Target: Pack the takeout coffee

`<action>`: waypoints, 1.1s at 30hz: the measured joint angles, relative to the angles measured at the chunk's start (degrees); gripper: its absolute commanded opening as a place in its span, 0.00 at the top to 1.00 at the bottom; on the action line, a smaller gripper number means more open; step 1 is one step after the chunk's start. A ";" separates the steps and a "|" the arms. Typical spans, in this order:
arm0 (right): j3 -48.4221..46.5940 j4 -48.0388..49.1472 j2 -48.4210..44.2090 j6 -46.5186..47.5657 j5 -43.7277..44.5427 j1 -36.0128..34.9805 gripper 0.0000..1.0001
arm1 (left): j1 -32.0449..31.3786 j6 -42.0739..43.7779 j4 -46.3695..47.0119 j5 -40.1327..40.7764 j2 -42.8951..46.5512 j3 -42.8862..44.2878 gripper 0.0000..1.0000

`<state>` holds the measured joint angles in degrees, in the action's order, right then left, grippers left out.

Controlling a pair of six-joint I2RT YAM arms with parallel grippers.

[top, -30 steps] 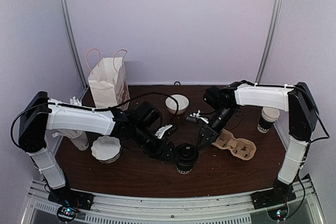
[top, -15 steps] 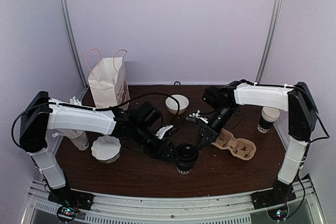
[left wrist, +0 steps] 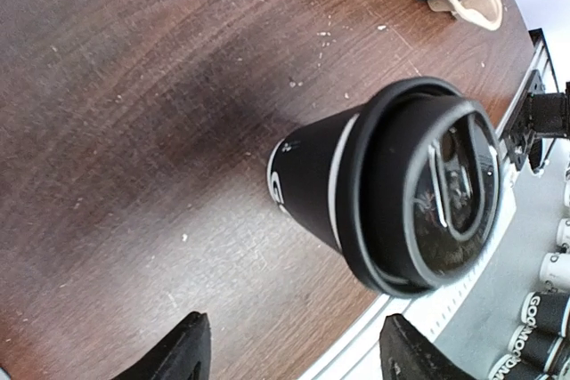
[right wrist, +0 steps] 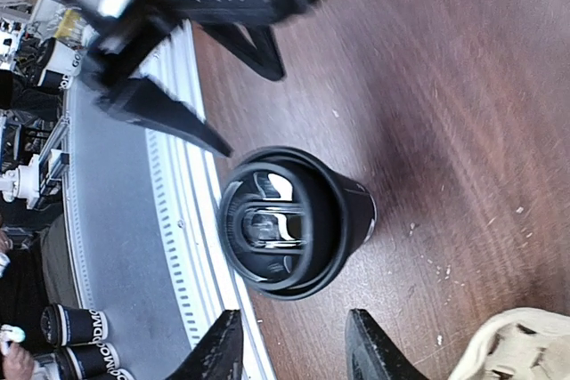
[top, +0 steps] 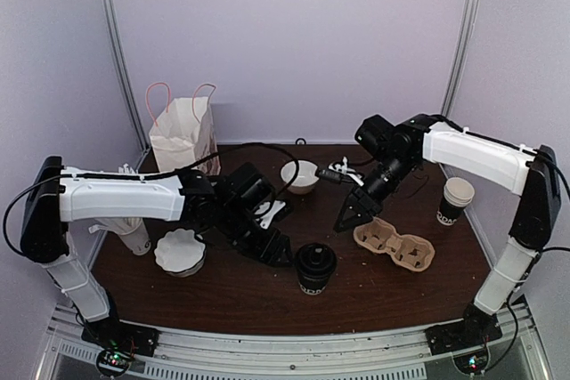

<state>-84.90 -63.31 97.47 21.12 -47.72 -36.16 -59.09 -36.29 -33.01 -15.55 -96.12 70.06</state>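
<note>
coffee cup [top: 315, 266] upright, lidded, on table [top: 223, 295] near front edge, nothing touching it. your left gripper [top: 274, 249] just beside it, fingers spread, empty. right gripper [top: 346, 220] near, likewise spread, empty. step: grasp not yet made. next: clamp cup, carry to cup carrier.

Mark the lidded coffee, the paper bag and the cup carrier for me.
lidded coffee [top: 315, 261]: top external view, on its black lid.
paper bag [top: 182, 147]: top external view, on its front panel.
cup carrier [top: 394, 245]: top external view, on its middle ridge.
</note>
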 measured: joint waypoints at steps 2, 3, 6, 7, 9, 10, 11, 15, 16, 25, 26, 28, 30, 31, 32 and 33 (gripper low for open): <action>-0.94 -0.68 -1.99 0.92 -0.22 0.20 0.53 | 0.00 0.87 -0.81 0.42 1.03 0.07 0.30; -1.27 -1.07 -2.71 1.46 -0.20 0.35 0.52 | 0.00 1.57 -1.36 0.72 1.66 0.13 0.30; -1.81 -2.32 -4.98 3.15 -0.09 1.42 0.49 | -0.09 4.94 -2.08 2.60 4.02 0.52 0.29; -1.88 -2.49 -5.66 3.37 0.02 1.92 0.47 | -0.17 6.32 -2.21 3.37 4.87 0.81 0.28; -1.86 -2.60 -7.61 4.04 0.50 3.34 0.45 | -0.33 10.29 -2.40 5.14 6.86 1.51 0.26; -1.84 -2.47 -8.90 4.26 1.07 4.24 0.43 | -0.57 12.87 -2.54 5.84 7.82 1.99 0.25; -1.79 -2.27 -10.32 4.24 1.62 5.16 0.40 | -0.94 15.78 -2.62 6.51 8.74 2.49 0.23; 0.63 1.51 -18.21 3.21 5.31 9.51 0.28 | -5.07 29.07 -2.64 8.39 10.93 4.61 0.17; 1.90 2.86 -20.26 2.82 6.14 10.56 0.28 | -5.92 31.47 -2.73 8.52 10.71 5.35 0.16; 14.53 9.99 -28.15 0.90 11.85 18.58 0.28 | -7.50 43.04 -5.81 7.85 -0.92 17.33 0.13; 15.45 10.23 -28.13 0.79 11.96 18.99 0.28 | -7.52 43.54 -6.32 7.78 -2.14 17.81 0.12; 16.46 10.51 -28.11 0.52 12.04 19.58 0.28 | -7.72 44.30 -7.17 7.76 -4.20 18.14 0.12; 16.50 11.06 -28.11 0.44 12.02 19.74 0.28 | -7.96 44.87 -8.26 7.76 -6.08 18.34 0.12; 16.50 11.45 -28.11 0.33 11.93 19.76 0.28 | -8.11 45.05 -8.63 7.74 -6.91 18.45 0.12; 16.50 11.69 -28.11 0.26 11.82 19.76 0.28 | -8.24 45.24 -8.85 7.69 -7.58 18.45 0.12; 16.50 11.80 -28.11 0.13 11.74 19.80 0.28 | -8.33 45.40 -9.09 7.67 -8.17 18.47 0.12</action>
<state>-68.40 -51.51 69.36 21.26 -35.99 -16.36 -67.42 9.10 -42.11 -7.88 -104.29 88.53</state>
